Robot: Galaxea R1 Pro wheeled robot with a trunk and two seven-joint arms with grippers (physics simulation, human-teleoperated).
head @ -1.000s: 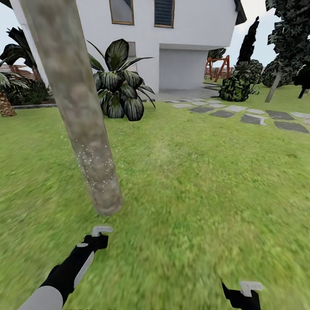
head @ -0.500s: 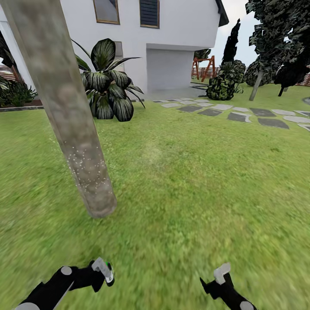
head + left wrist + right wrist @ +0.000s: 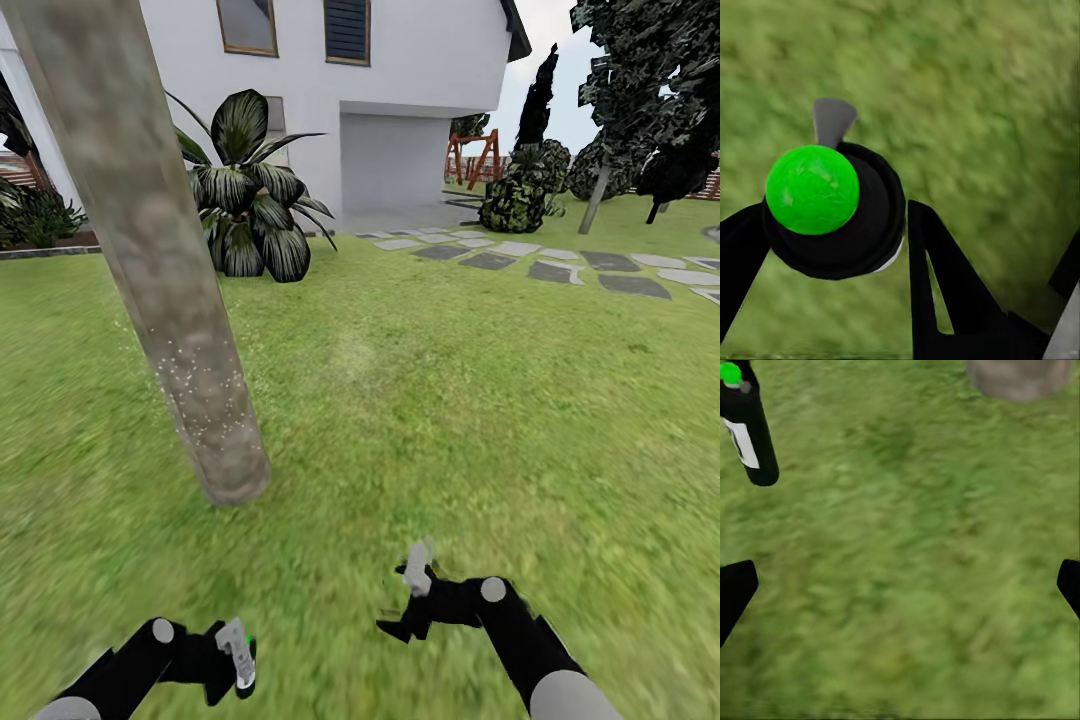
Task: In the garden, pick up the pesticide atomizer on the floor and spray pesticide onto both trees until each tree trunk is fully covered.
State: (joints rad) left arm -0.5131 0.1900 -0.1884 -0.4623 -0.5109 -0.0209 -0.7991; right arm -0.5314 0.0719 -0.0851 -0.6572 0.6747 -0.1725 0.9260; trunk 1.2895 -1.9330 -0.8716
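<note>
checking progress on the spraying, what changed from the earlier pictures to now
The right gripper rose from the picture's lower edge and swung in toward the middle, open over the grass. The left gripper dropped low and holds the atomizer. The tree trunk keeps the same white specks near its base. One second ago the camera shifted slightly.
</note>
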